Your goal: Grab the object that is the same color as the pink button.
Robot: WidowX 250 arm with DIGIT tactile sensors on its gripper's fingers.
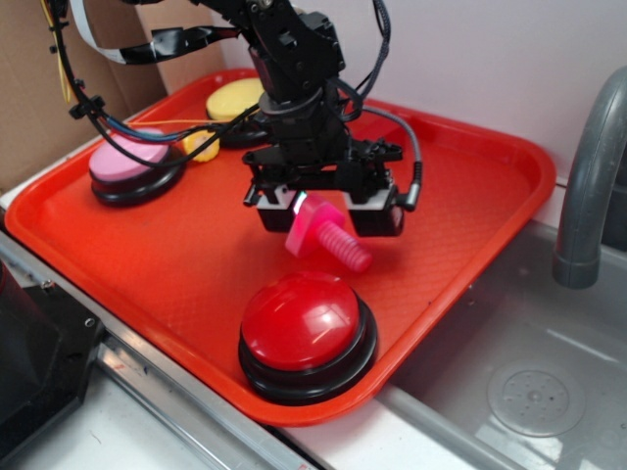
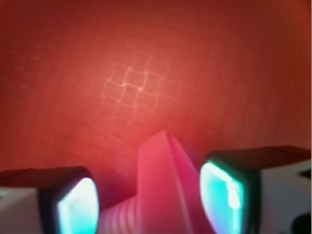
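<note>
Although the pink bolt [image 1: 326, 236] sits between the fingers, you cannot yet count the grab as finished. Its flat head lies up between the two pads, and its ribbed shaft angles down and out toward the red domed button [image 1: 307, 335]. In the exterior view the shaft tip appears at or just above the red tray [image 1: 176, 264]; you cannot tell whether it is lifted clear.

The gripper [image 1: 328, 208] straddles the head from above. In the wrist view the head [image 2: 163, 180] stands between the pads, nearer the right-hand one, with a visible gap on the other side. The jaws therefore read as spread around the head, not clamped; contact on the near pad is uncertain through the blur.

Selection looks correct: the bolt matches the pink button [image 1: 130, 163] at the tray's far left corner, well apart, beside the yellow-topped button [image 1: 235, 99]. Closing and lifting remain, by my judgement.
</note>
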